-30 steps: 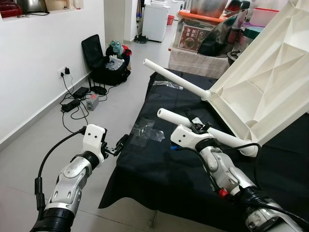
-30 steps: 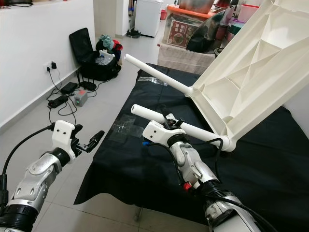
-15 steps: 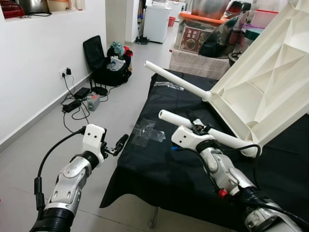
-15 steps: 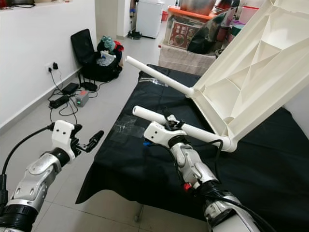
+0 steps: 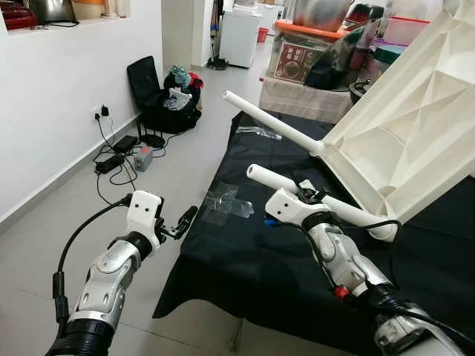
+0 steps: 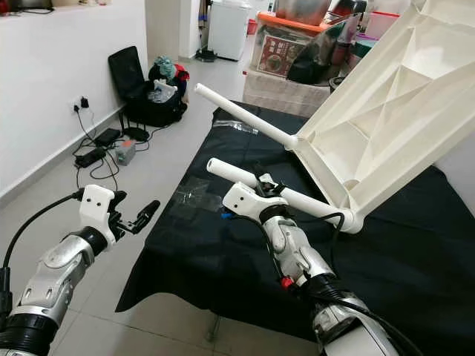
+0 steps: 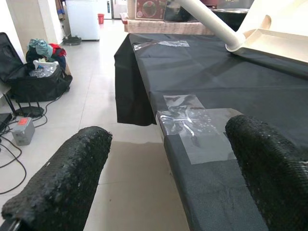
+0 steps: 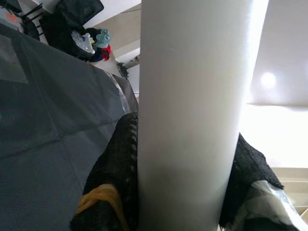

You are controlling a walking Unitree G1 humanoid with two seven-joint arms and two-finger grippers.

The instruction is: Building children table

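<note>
The white tabletop (image 5: pixel 404 141) stands tilted, underside showing, at two o'clock over the black cloth (image 5: pixel 260 259), with two white legs fitted into it and pointing toward ten o'clock. The right gripper (image 5: pixel 310 194) is clenched around the nearer leg (image 5: pixel 315 199), its fingers (image 8: pixel 120 168) pressed against both sides of the tube. The left gripper (image 5: pixel 182 222) hangs released at eight o'clock over the floor (image 5: pixel 171 170), just off the cloth's edge near the clear tape.
</note>
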